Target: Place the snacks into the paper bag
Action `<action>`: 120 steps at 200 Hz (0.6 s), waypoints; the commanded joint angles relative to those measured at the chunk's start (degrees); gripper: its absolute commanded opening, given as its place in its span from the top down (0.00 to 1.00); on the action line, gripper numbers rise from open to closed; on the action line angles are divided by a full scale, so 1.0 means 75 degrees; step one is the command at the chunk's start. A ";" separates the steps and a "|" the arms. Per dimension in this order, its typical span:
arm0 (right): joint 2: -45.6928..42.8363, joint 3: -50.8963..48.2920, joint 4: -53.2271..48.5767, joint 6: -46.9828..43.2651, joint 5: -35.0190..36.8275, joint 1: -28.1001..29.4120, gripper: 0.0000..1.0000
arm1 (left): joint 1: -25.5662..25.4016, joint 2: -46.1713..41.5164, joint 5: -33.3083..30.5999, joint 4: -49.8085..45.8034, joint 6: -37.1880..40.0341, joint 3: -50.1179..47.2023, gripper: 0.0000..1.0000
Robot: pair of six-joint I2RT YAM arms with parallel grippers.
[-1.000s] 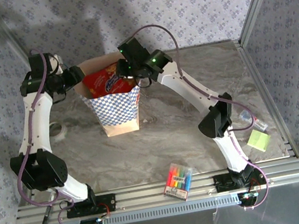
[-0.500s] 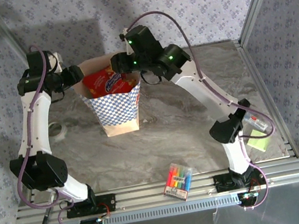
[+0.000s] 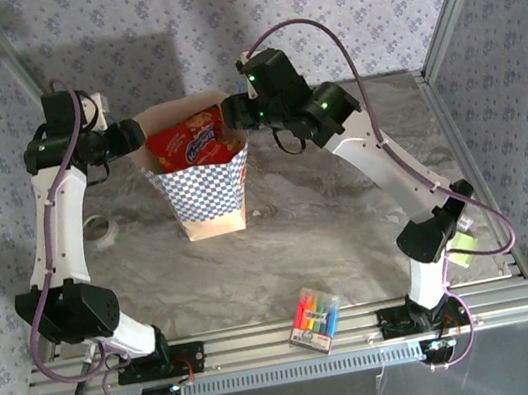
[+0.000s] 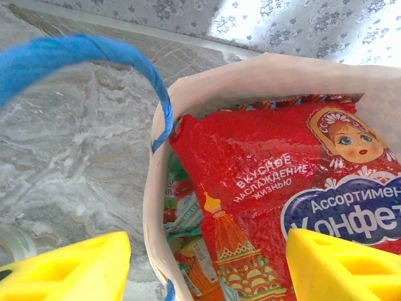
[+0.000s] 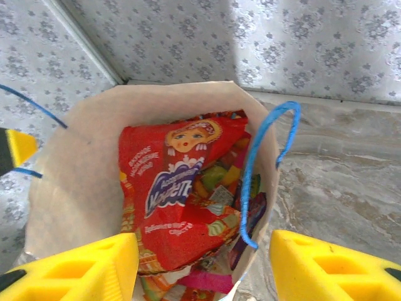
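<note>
Rising away from the paper bag [image 3: 211, 194], the right gripper [image 3: 239, 119] is now hanging over the rim at the bag's 2 o'clock side. A second ago it was sitting lower, right at the mouth. In the right wrist view its fingers [image 5: 75, 269] are standing wide apart and are carrying nothing. The red cookie bag [image 5: 169, 194] is lying inside the paper bag, with small packets [image 5: 219, 179] showing beside it, under the blue cord handle [image 5: 260, 160]. The left gripper [image 3: 131, 139] is waiting at the bag's 10 o'clock rim. Its jaws are also standing apart, one on each side of the paper wall, and are not pressing it. On the table [image 3: 348, 214] the marker pack [image 3: 315, 318] at 6 o'clock and the sticky pad [image 3: 460, 248] at 4 o'clock are lying outside. I am therefore judging that the last snack is released and the packing is nearly complete.
</note>
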 commanded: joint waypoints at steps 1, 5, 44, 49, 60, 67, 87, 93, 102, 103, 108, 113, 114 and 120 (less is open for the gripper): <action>0.0009 -0.0007 0.0216 -0.0259 -0.0058 -0.0109 0.42 | -0.0040 -0.0229 -0.0143 -0.0198 0.0368 0.0234 0.33; 0.0042 0.0010 0.0217 -0.0298 -0.0084 -0.0115 0.42 | -0.0048 -0.0229 -0.0123 -0.0192 0.0392 0.0233 0.33; 0.0427 0.0332 0.0056 -0.0388 0.0022 -0.0278 0.42 | -0.0043 -0.0168 -0.0160 -0.0376 0.0562 0.0422 0.33; 0.0470 0.0379 0.0076 -0.0376 0.0002 -0.0302 0.42 | -0.0040 -0.0165 -0.0166 -0.0395 0.0584 0.0453 0.33; 0.0587 0.0476 0.0093 -0.0372 -0.0044 -0.0380 0.42 | -0.0040 -0.0174 -0.0194 -0.0428 0.0638 0.0517 0.33; 0.0666 0.0540 0.0096 -0.0357 -0.0089 -0.0416 0.42 | -0.0040 -0.0153 -0.0200 -0.0474 0.0675 0.0586 0.35; 0.0955 0.0829 0.0054 -0.0340 -0.0205 -0.0535 0.43 | -0.0046 -0.0077 -0.0213 -0.0617 0.0736 0.0834 0.36; 0.1052 0.0953 0.0039 -0.0330 -0.0239 -0.0563 0.43 | -0.0040 -0.0062 -0.0213 -0.0653 0.0739 0.0891 0.37; 0.1215 0.1135 -0.0018 -0.0299 -0.0315 -0.0610 0.44 | -0.0044 -0.0028 -0.0233 -0.0694 0.0738 0.0980 0.37; 0.1235 0.1145 -0.0019 -0.0296 -0.0324 -0.0617 0.44 | -0.0042 -0.0026 -0.0235 -0.0695 0.0739 0.0985 0.37; 0.1338 0.1261 -0.0051 -0.0282 -0.0378 -0.0654 0.45 | -0.0046 -0.0003 -0.0244 -0.0726 0.0739 0.1029 0.37; 0.1429 0.1367 -0.0091 -0.0264 -0.0445 -0.0678 0.46 | -0.0038 0.0019 -0.0260 -0.0756 0.0739 0.1076 0.37; 0.1448 0.1395 -0.0097 -0.0260 -0.0453 -0.0675 0.47 | -0.0045 0.0027 -0.0266 -0.0761 0.0739 0.1080 0.37; 0.1550 0.1534 -0.0145 -0.0237 -0.0513 -0.0704 0.49 | -0.0040 0.0065 -0.0291 -0.0797 0.0722 0.1147 0.39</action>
